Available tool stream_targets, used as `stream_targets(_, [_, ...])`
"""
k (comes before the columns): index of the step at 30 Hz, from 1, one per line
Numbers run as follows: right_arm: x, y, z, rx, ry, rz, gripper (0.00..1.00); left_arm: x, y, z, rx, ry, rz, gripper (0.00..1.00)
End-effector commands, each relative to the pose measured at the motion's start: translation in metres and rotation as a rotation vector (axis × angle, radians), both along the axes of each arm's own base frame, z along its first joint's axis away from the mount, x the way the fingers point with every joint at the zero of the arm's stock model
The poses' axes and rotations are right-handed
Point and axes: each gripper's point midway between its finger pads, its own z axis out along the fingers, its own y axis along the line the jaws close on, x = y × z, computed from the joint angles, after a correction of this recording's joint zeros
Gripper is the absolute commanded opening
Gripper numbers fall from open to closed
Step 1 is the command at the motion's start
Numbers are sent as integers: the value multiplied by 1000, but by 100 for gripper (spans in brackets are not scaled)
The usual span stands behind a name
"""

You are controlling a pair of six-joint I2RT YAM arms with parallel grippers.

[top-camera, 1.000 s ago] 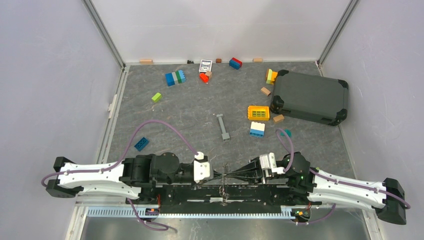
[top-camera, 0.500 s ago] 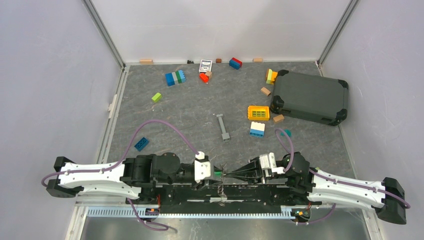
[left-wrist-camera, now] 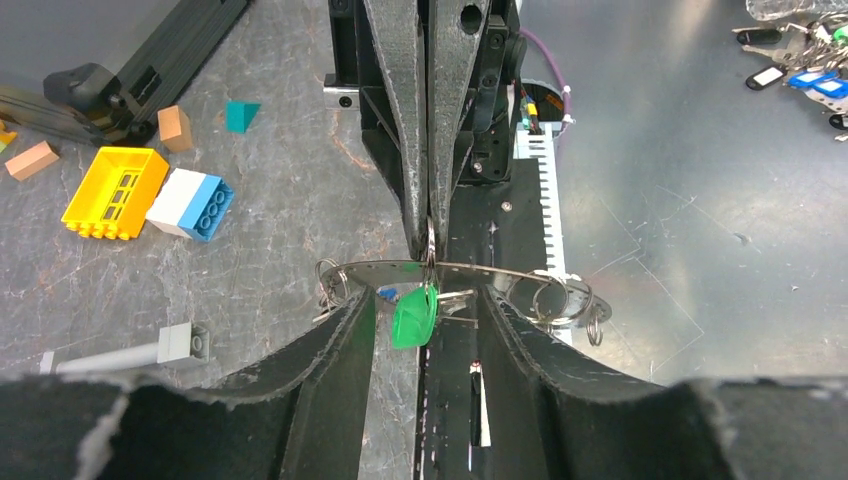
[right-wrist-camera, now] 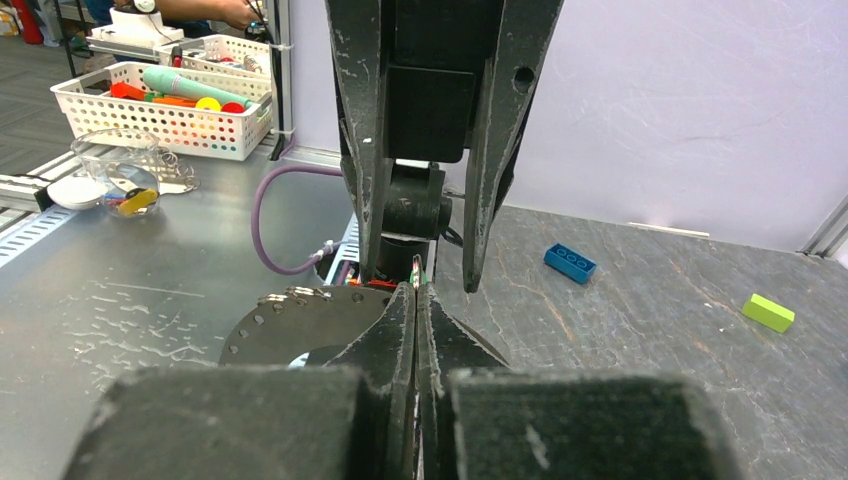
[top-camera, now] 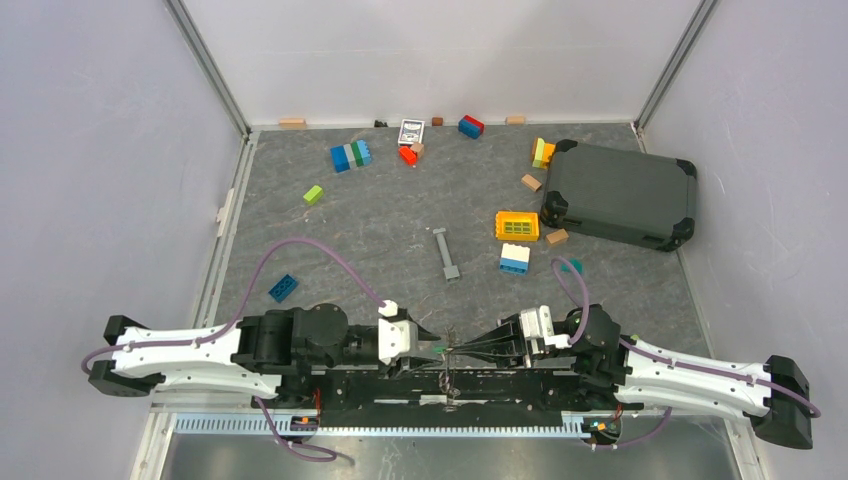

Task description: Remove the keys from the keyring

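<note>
1. The right gripper reaches in from the right at the near edge of the table. Its jaws are clenched on the keyring. The grip holds the ring off the surface, above the black base rail, midway between the two arms. This probably serves to fix the ring so that the other arm can work against it.
2. The green key hangs from the keyring, just below the clenched tips. At least one silver key hangs beside it. Several keys are already off the ring.
3. The left gripper faces the right one from the left. It is released: its fingers stand apart on either side of the green key, and none appears to touch it. This placement suits closing on the key head next.
4. A thin metal plate with holes round its rim sits at the same spot. Whether the keyring passes through it cannot be told.
5. Farther out lie a grey bar, a yellow block and a black case. All are well apart from the grippers and play no part in this step.
</note>
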Motion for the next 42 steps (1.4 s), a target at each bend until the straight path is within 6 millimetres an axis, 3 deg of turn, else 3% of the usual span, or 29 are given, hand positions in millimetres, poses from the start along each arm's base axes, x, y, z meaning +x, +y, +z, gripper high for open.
stream_targets(1, [-1,-4,18,66,-28,-1,0,2,-3,26,-89,-14,9,48])
stream_targets(15, [-4,-4,18,68,-25,12,0,-2,-14,20,-72,-18,-22,36])
stream_targets(23, [-4,-4,16,67,-25,13,0,-3,-15,20,-70,-23,-27,18])
stream_targets(27, [-4,-4,16,65,-24,15,0,-2,-15,20,-68,-30,-28,3])
stream_targets(31, [-1,-3,13,49,-20,0,0,-2,-14,20,-51,-46,-32,2])
stream_targets(33, [2,-2,12,28,-18,-15,5,-1,-11,20,-33,-58,-34,2])
stream_targets(38, [7,0,9,-35,-30,-40,27,0,-4,19,35,-87,-44,2])
stream_targets(42, [11,1,5,-71,-26,-60,34,1,-1,18,104,-103,-53,2])
